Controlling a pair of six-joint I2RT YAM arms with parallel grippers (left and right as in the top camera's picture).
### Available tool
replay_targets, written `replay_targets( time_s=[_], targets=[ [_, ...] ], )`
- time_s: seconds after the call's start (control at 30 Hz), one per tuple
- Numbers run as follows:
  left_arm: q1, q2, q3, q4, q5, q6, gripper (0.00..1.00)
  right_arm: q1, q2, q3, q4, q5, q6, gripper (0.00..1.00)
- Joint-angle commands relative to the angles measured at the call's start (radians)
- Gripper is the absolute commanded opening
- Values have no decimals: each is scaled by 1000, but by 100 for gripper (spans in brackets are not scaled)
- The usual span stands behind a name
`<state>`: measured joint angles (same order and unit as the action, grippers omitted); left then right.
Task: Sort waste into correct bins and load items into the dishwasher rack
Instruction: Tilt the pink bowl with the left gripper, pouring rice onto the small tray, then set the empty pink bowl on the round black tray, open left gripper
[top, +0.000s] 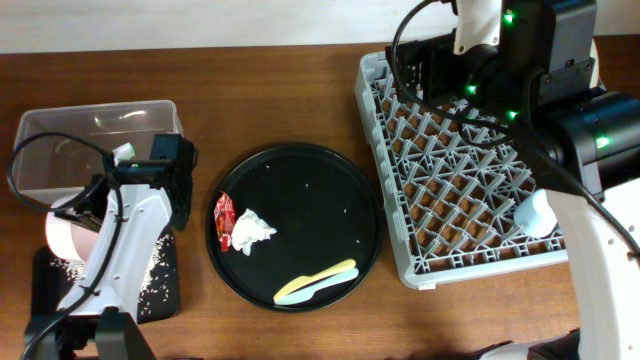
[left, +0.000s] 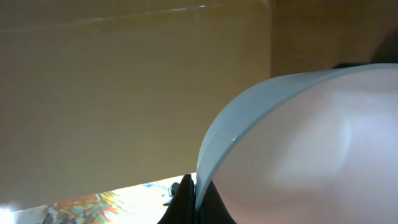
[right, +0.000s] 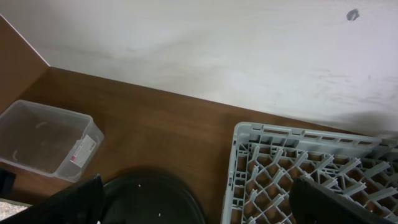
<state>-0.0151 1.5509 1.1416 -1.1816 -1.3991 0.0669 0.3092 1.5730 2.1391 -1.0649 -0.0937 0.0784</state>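
Overhead: left gripper (top: 90, 203) clamped on rim of bowl (top: 65, 235), held tipped at near left over flat tray (top: 172, 300), with rice (top: 150, 275) strewn across that tray below and beside. Judged as the emptying step: shaking rice from bowl into flat tray, probably close to done. Next, most likely: righting bowl, lifting clear, then carrying it to round tray (top: 350, 180) and letting go of it there. Cup lying in near right part of rack (top: 460, 180) at right. Just beyond flat tray, at far left: tub (top: 95, 140), nothing plainly inside. On round tray, in the middle: wrapper (top: 224, 218) and napkin (top: 252, 230) touching at its left side, yellow utensil (top: 325, 272) and blue utensil (top: 310, 290) side by side at its near edge, a few stray grains; none of it sorted yet. Left wrist: filled mostly by a tan surface, with bowl's pink side and pale rim at lower right, pinched at the bottom by a dark finger; nothing of bowl's inside shown, so leftover rice impossible to judge. Right wrist: right gripper (right: 199, 208) spread wide and empty, hanging above rack's far left corner, with tub far off left, faint marks inside too blurred to name.
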Motion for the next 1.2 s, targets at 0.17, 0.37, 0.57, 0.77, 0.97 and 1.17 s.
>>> replay_targets(
  time_s=[0.17, 0.37, 0.57, 0.77, 0.97, 1.17],
  targets=[
    [80, -18, -90, 46, 324, -93, 1, 4, 5, -2, 3, 13, 8, 98],
    [60, -28, -48, 20, 280, -63, 0, 4, 5, -2, 3, 13, 8, 98],
    [2, -40, 185, 53, 711, -63, 1, 4, 5, -2, 3, 13, 8, 98],
    [-11, -39, 257, 158, 1229, -63, 1, 4, 5, -2, 3, 13, 8, 98],
    [-132, -28, 249, 225, 1358, -63, 0, 4, 5, -2, 3, 13, 8, 98],
    [-245, 84, 209, 267, 1431, -82, 1, 4, 5, -2, 3, 13, 8, 98]
  ],
)
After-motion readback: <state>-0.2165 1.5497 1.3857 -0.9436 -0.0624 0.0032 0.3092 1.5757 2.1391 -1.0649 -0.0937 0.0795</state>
